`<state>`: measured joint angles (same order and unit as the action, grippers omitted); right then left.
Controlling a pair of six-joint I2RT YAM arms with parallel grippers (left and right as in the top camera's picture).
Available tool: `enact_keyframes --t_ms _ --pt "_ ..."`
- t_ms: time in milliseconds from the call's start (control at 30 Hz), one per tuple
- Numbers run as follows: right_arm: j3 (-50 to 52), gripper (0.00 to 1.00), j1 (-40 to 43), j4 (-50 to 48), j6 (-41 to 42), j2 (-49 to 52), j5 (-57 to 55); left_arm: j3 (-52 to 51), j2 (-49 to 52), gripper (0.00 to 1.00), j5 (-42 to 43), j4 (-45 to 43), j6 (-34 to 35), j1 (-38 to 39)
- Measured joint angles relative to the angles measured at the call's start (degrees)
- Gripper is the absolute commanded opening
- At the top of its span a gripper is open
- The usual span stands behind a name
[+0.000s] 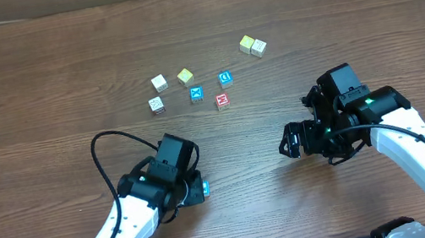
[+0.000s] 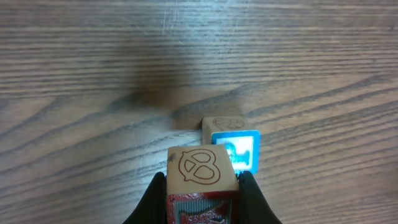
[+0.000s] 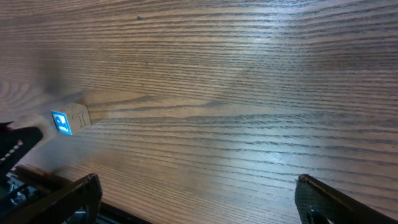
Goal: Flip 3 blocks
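Lighting is diffuse, from above; overhead, the table (image 1: 35,79) carries only faint shadows. Left wrist view: a soft dark patch lies on the wood ahead of my jaws, pale sheen beyond it. The red-printed cube (image 2: 202,169) between my jaws is sharp; the blue-printed cube (image 2: 235,149) face just beyond blows out. Right wrist view: glare streaks the wood ahead; my right fingers (image 3: 336,205) read dark, blurred.

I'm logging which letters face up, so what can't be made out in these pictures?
- Left wrist: the held block's red face is cut off by the bottom edge, so its letter is unreadable.
- Overhead: that block is hidden under the left gripper.
- Overhead: the print on the red block is too small to read.
- Right wrist: the blue block is small and glary, so its print is unclear.
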<state>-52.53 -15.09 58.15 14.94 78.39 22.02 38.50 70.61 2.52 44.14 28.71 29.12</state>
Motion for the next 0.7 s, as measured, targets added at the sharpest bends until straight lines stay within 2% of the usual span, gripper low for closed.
enact_keyframes --t_ms 333,700 --pt "0.0 1.00 0.0 0.1 0.0 0.0 0.0 -2.4 -1.0 0.04 2.0 -3.1 0.0 -4.1" --pt "0.0 1.00 0.0 0.5 0.0 0.0 0.0 -3.4 -1.0 0.04 1.9 -3.5 0.0 -4.5"
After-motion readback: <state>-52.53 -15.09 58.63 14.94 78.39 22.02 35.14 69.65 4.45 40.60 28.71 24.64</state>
